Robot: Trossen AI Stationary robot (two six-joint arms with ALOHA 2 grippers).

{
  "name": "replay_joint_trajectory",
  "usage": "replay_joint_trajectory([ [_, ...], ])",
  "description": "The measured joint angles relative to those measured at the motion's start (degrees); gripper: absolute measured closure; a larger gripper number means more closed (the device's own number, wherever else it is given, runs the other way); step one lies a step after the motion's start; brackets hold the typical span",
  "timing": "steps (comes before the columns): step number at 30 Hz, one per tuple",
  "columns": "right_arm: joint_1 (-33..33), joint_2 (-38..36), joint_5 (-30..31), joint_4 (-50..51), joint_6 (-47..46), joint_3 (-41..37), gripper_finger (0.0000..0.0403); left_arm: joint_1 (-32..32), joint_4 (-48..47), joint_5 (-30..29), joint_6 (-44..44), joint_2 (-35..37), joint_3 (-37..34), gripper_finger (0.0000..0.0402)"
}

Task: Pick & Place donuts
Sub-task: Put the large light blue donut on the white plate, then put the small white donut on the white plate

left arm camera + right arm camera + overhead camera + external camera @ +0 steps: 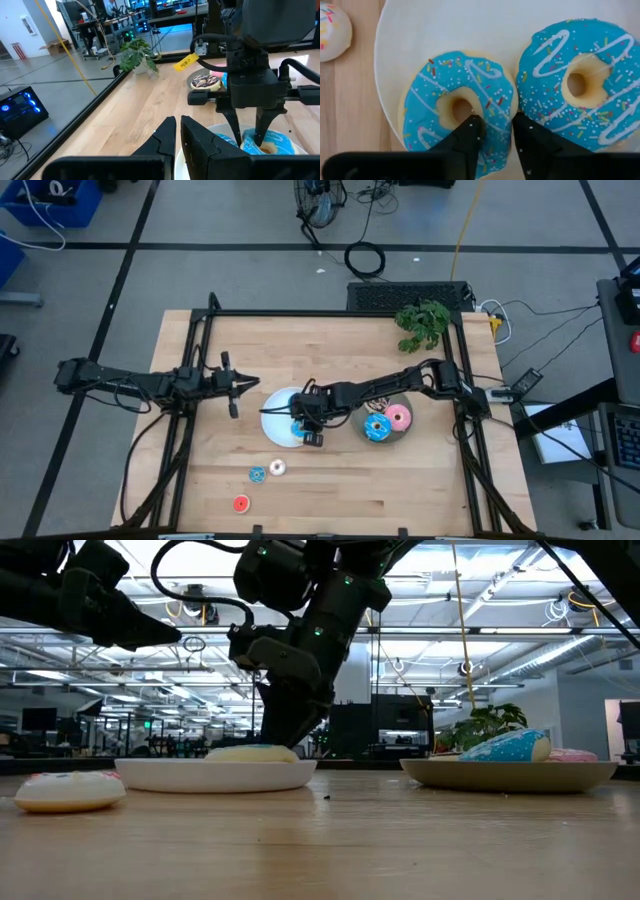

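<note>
Two blue-iced donuts lie flat on the white plate (pixel 275 405), side by side in the right wrist view: one (pixel 455 107) and the other (pixel 580 85). My right gripper (pixel 497 127) points down onto the first. The grey plate (pixel 407 432) bears a blue donut (pixel 377 429), a pink one (pixel 399 417) and a brown sprinkled one (pixel 204 81). A tiny blue donut (pixel 257 473), a white one (pixel 277 468) and a red one (pixel 240 503) lie on the table. My left gripper (pixel 250 385) hovers shut just left of the white plate. My right gripper has the ring of the blue donut (pixel 495 107) between its two fingers, on the side facing the second donut. One finger (pixel 470 131) stands at the hole, the other (pixel 522 131) outside the ring. It comes from above, pointing down. The donut lies flat on the white plate.
A green plant sprig (pixel 425 323) lies near the table's far right corner. A black frame (pixel 330 312) runs along the table's far and side edges. Bare wood stretches along the near edge, right of the tiny donuts.
</note>
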State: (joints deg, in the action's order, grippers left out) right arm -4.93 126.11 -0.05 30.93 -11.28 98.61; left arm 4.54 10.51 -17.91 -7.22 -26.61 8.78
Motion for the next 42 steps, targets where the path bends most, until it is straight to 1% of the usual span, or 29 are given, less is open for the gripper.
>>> replay_joint_trajectory([
  [10,0.0,-2.9,0.1,-0.1,-1.5,0.2,0.0237,0.0,0.0,0.3,0.0,0.0,0.0,0.0366],
  [14,0.0,-2.9,0.1,-0.3,-1.7,0.2,0.0224,0.0,0.0,0.4,0.0,0.0,0.0,0.0366],
  [18,0.0,-2.9,0.0,-0.3,-1.7,0.2,0.0221,0.0,0.0,0.7,0.0,0.0,0.0,0.0366],
  [20,-0.3,-3.7,-1.0,0.6,0.0,0.1,0.0229,0.0,0.0,1.0,0.0,0.0,0.0,0.0366],
  [23,-1.2,-5.6,-1.3,1.9,2.8,0.1,0.0255,0.0,0.0,1.0,0.1,0.0,0.0,0.0366],
  [26,-2.6,-8.2,-1.5,1.7,4.3,-0.2,0.0301,0.0,0.0,0.9,0.1,0.0,0.0,0.0366],
  [29,-4.0,-12.6,-1.3,-1.7,6.9,-2.1,0.0362,0.0,0.1,0.9,0.1,0.0,0.0,0.0366],
  [30,-4.3,-14.4,-1.3,-3.2,7.5,-3.2,0.0381,0.0,0.1,0.9,0.2,0.0,0.0,0.0366],
  [31,-4.4,-16.4,-1.3,-4.5,7.8,-4.7,0.0391,0.0,0.0,0.9,0.2,0.0,0.0,0.0366],
  [35,-4.3,-26.5,-1.3,-11.5,8.1,-14.5,0.0394,0.0,-0.2,1.4,0.4,0.0,0.0,0.0366],
  [38,-3.7,-36.4,-1.4,-20.6,8.1,-25.7,0.0401,0.0,-0.2,1.4,0.3,0.0,0.0,0.0366],
  [42,-2.3,-49.1,-1.4,-35.9,6.2,-43.7,0.0402,0.1,-0.4,1.4,0.5,0.0,0.0,0.0366],
])
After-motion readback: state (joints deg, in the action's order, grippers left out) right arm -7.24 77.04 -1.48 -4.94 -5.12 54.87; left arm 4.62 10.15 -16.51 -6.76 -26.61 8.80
